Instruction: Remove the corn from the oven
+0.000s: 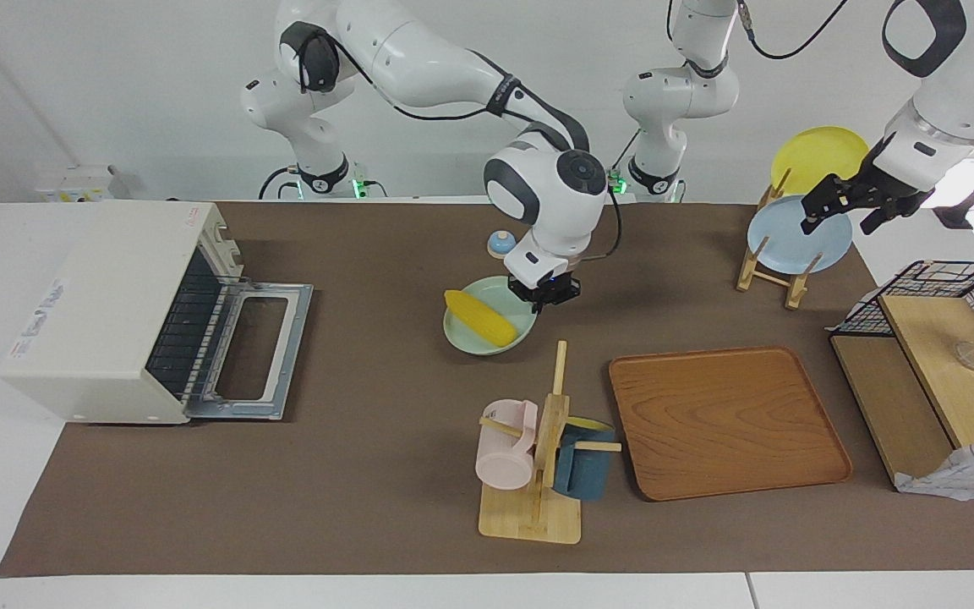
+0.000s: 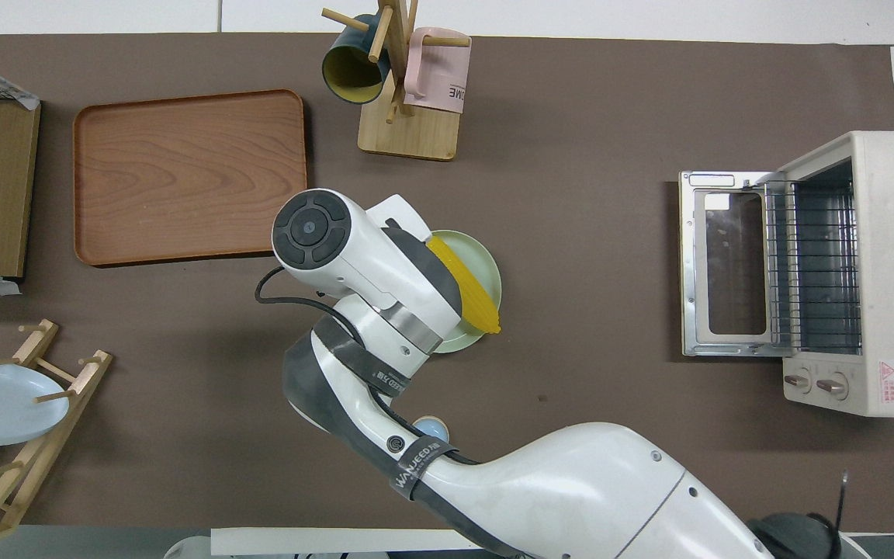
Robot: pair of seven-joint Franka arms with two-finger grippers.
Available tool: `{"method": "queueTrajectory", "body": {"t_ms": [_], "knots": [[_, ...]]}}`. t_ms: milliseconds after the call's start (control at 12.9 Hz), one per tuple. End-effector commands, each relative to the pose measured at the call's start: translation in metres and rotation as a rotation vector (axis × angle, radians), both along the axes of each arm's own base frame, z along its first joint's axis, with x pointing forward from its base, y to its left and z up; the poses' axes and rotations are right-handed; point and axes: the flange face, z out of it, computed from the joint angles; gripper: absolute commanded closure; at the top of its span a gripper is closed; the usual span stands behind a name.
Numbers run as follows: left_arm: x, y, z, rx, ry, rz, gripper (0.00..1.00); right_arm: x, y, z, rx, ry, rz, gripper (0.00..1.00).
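**Corn on the green plate, oven door down**

Right now I see the smooth, tapered yellow corn (image 1: 480, 317) lying across a round pale-green plate (image 1: 463, 336) mid-table, well apart from the boxy cream oven (image 1: 111, 309) at the right arm's end. Its glass door (image 1: 252, 351) lies flat open, and the wire rack (image 2: 808, 264) shows inside.

My right gripper (image 1: 548, 298) hangs over the plate's rim, just beside the corn, wrist bent steeply down; I cannot tell how its fingers stand. My left gripper (image 1: 840, 205) waits raised over a pale-blue plate (image 1: 791, 241) in a wooden rack (image 1: 770, 269), fingers apart and holding nothing.
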Motion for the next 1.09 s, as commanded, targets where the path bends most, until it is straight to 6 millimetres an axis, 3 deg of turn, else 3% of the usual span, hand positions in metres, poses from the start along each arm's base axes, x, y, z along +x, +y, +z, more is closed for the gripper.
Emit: {"method": "queueTrajectory", "body": {"t_ms": [0, 155, 233, 310, 388, 466, 543, 621, 776, 853, 931, 1009], "knots": [[-0.008, 0.002, -0.004, 0.011, 0.011, -0.009, 0.0, 0.013, -0.001, 0.006, 0.051, -0.024, -0.034, 0.69], [-0.011, 0.001, -0.008, 0.011, 0.011, -0.009, 0.0, 0.019, 0.005, 0.022, 0.074, -0.07, -0.021, 0.57], [-0.017, -0.005, -0.018, 0.011, 0.006, -0.015, 0.0, 0.029, -0.008, 0.03, 0.056, -0.096, -0.009, 0.47], [-0.029, -0.02, -0.039, 0.014, -0.018, -0.002, 0.0, 0.056, -0.042, 0.05, 0.038, -0.135, -0.005, 0.47], [-0.043, -0.064, -0.073, 0.016, -0.06, 0.025, 0.0, 0.08, -0.093, 0.063, 0.021, -0.118, 0.012, 0.48], [-0.056, -0.125, -0.111, 0.016, -0.09, 0.078, 0.0, 0.081, -0.136, 0.067, -0.031, -0.053, 0.085, 0.54], [-0.062, -0.17, -0.137, 0.011, -0.108, 0.137, 0.0, 0.078, -0.18, 0.065, -0.062, 0.003, 0.131, 0.62], [-0.065, -0.219, -0.165, 0.011, -0.104, 0.169, 0.0, 0.071, -0.227, 0.057, -0.077, 0.034, 0.139, 0.71], [-0.085, -0.311, -0.22, 0.004, -0.11, 0.225, 0.0, 0.055, -0.297, 0.028, -0.086, 0.054, 0.186, 0.88], [-0.102, -0.35, -0.248, 0.007, -0.104, 0.242, 0.0, 0.054, -0.326, 0.011, -0.079, 0.057, 0.196, 0.95], [-0.113, -0.37, -0.262, 0.008, -0.102, 0.247, 0.0, 0.053, -0.359, -0.003, -0.066, 0.041, 0.199, 0.98], [-0.122, -0.385, -0.273, 0.007, -0.102, 0.238, 0.0, 0.05, -0.378, -0.019, -0.053, 0.014, 0.239, 0.99]]}}
